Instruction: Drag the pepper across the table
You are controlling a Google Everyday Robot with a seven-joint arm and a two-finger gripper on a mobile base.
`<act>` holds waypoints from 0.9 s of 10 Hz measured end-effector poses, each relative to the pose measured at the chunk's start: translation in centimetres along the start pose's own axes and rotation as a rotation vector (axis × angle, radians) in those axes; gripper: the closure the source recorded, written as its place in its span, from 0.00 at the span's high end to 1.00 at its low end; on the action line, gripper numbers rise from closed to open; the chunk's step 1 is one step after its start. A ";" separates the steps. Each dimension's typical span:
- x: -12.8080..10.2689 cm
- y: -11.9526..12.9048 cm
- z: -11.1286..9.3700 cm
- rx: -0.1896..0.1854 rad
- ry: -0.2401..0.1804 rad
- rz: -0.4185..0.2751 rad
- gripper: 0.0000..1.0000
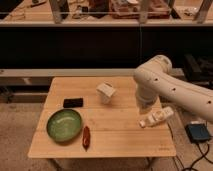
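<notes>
The pepper (86, 137) is a small dark red-brown chili lying on the light wooden table (120, 140), near the front edge just right of the green bowl (64, 125). My gripper (140, 106) hangs at the end of the white arm over the right side of the table, well to the right of the pepper and apart from it. It holds nothing that I can see.
A black rectangular block (73, 102) lies behind the bowl at the left. A small white box (106, 92) stands near the table's middle back. A dark device (199, 133) lies on the floor at the right. Shelving runs behind the table.
</notes>
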 end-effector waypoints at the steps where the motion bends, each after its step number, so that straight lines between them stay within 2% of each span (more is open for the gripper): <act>1: -0.4 0.4 0.0 0.000 -0.001 0.005 0.41; 4: -3.0 0.9 -0.2 -0.004 -0.015 0.019 0.41; 6: -2.6 1.0 -1.2 -0.002 -0.017 0.011 0.41; 7: -2.7 1.0 -1.4 -0.007 -0.013 0.007 0.41; 9: -3.6 1.4 -1.0 -0.015 -0.030 0.012 0.41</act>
